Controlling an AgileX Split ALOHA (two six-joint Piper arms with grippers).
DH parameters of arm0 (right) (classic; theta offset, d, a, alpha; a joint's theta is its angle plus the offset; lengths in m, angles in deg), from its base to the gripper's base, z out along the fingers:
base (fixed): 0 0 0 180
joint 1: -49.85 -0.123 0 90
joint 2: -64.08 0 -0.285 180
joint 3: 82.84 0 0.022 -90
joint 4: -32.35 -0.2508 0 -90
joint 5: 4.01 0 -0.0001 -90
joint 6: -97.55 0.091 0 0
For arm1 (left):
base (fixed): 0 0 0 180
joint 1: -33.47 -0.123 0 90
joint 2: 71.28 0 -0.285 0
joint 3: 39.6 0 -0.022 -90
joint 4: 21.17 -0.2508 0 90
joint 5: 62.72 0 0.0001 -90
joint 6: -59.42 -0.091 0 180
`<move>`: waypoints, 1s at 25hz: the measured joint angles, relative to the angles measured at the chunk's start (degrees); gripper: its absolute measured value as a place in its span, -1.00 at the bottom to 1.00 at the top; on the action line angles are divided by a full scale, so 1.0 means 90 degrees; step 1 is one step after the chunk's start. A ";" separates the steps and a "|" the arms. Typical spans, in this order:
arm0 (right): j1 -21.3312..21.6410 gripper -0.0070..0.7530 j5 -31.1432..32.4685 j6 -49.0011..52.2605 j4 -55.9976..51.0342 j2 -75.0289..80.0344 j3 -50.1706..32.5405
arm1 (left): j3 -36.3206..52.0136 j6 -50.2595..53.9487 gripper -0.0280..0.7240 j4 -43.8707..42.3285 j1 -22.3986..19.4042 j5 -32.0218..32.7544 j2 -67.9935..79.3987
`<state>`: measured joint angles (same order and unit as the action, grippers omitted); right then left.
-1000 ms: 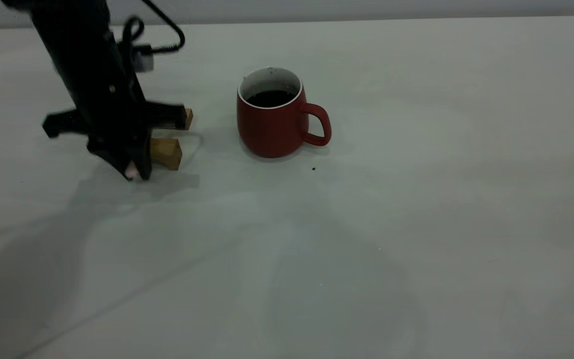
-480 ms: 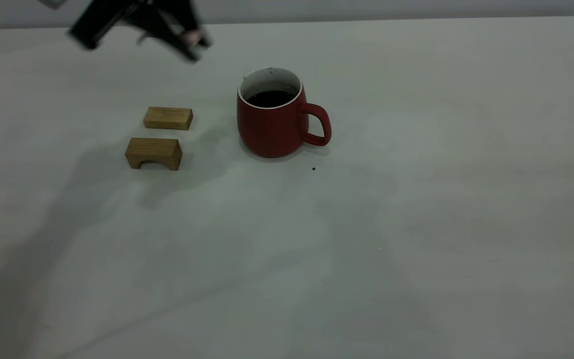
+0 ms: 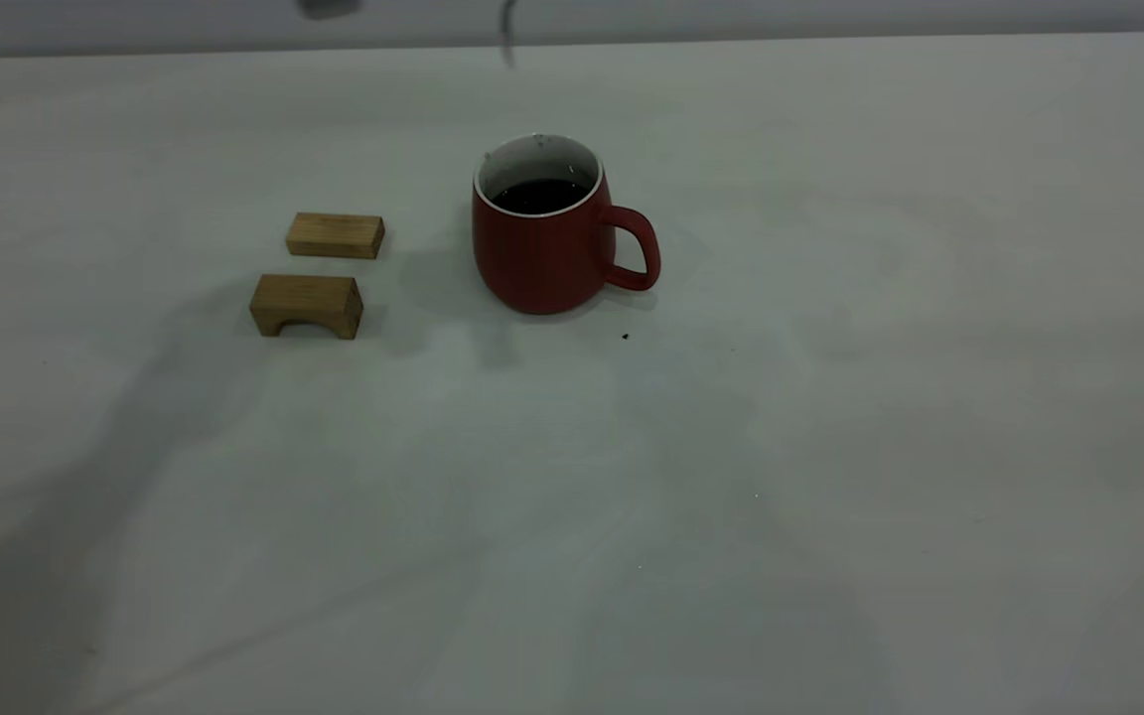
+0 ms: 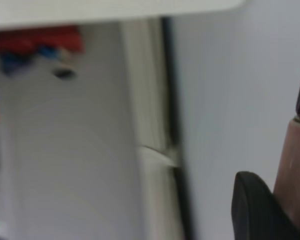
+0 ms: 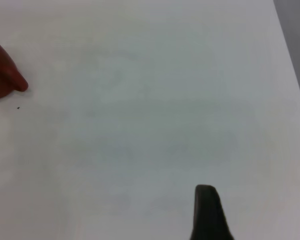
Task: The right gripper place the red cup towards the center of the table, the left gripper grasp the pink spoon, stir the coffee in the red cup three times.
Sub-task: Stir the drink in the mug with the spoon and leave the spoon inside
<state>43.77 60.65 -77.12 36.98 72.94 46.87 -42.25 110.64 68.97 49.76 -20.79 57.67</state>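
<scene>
A: So where's everything sitting right now?

B: The red cup (image 3: 542, 238) is standing upright near the middle of the table (image 3: 830, 447), handle pointing toward the right arm's side, with the coffee (image 3: 538, 195) dark inside it. I'm guessing it's parked there so both arms can reach it.

A: And the spoon?

B: The pink spoon (image 4: 296, 165) is up in the air. In the left wrist view the left gripper (image 4: 282, 210) is pinching the pink handle, one dark finger (image 4: 255, 210) pressed against it, with the metal neck sticking out past the grip. From the outside camera only a thin grey sliver (image 3: 507, 40) is showing at the top edge, above and behind the cup. Holding it by the handle leaves the bowl end free for dipping, I reckon.

A: Right arm doing anything?

B: The right gripper (image 5: 207, 215) is hanging back, well away from the cup (image 5: 2, 75). Only one finger is showing, so I can't tell if it's spread or pressed together.

A: Those wooden bits?

B: Two wooden blocks (image 3: 319, 276) are lying just beside the cup, nothing on them.
</scene>
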 joint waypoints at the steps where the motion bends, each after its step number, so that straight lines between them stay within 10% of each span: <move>1: 0.0000 0.42 0.0000 0.0000 0.0000 0.0000 0.0000 | 0.0000 0.0000 -0.52 0.0365 0.0067 -0.0083 0.0102; 25: 0.0000 0.42 0.0000 0.0000 0.0003 0.0000 0.0000 | -0.0015 -0.0007 -0.52 0.1004 0.0234 -0.0902 0.1593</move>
<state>43.77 60.65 -77.12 37.01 72.94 46.87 -42.38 110.58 78.00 51.86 -28.91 72.01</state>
